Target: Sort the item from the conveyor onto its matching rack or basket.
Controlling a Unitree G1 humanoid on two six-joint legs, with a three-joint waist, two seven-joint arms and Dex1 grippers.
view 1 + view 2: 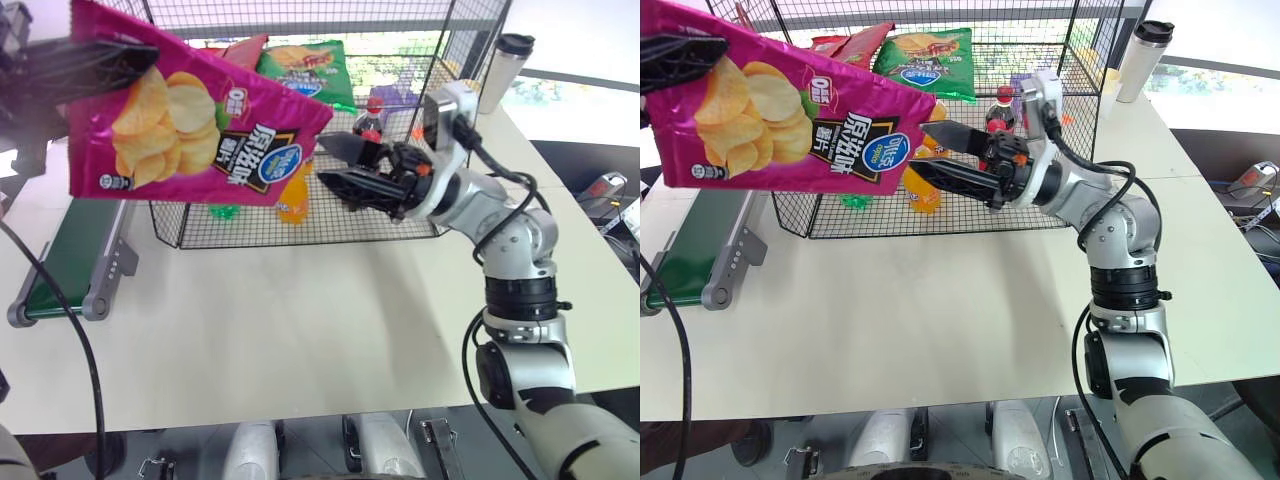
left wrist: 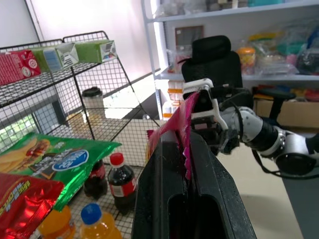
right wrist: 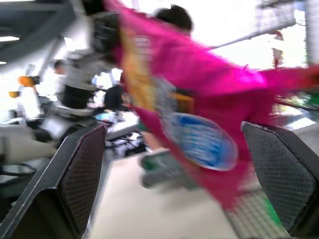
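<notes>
The item, a magenta-pink crisp bag (image 1: 190, 125), hangs in the air above the table's left side. My left gripper (image 1: 130, 62) is shut on its left edge, and in the left wrist view the pink edge (image 2: 187, 124) is pinched between the black fingers. My right gripper (image 1: 322, 160) stands open just at the bag's lower right corner. In the right wrist view the bag (image 3: 199, 94) hangs between the wide-apart fingers (image 3: 84, 169) without touching them. The green conveyor (image 1: 60, 260) lies below at the left. The black wire rack (image 1: 330, 228) stands behind.
In the rack lie a green crisp bag (image 1: 310, 62), a red crisp bag (image 1: 240, 48), a cola bottle (image 1: 370, 118) and an orange drink bottle (image 1: 293, 198). A tumbler (image 1: 505, 65) stands at the back right. The cream table (image 1: 300, 320) stretches in front.
</notes>
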